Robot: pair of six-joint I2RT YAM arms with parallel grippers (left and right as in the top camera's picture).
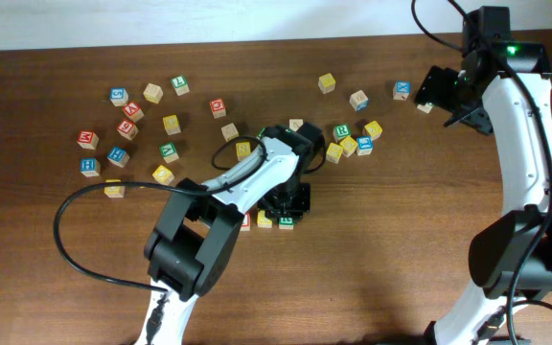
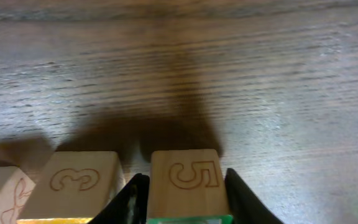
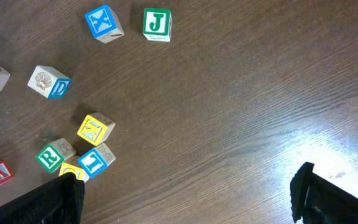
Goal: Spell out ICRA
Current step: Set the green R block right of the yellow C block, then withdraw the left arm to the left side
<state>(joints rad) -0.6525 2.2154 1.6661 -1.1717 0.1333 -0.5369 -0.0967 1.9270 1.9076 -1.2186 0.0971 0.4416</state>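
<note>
A short row of cubes lies at mid table: a red-and-white one, a yellow-faced one and a green-topped one. My left gripper hangs over the row's right end. In the left wrist view its black fingers press both sides of the green-topped cube, whose side shows a 5. The yellow-topped neighbour shows a 3. That cube's top letter cannot be read. My right gripper is open at the far right, away from the row, with nothing between its fingers.
Loose cubes are scattered at the back left and clustered right of centre, among them a green R, a blue L and a yellow one. A green J lies further off. A black cable loops at the left.
</note>
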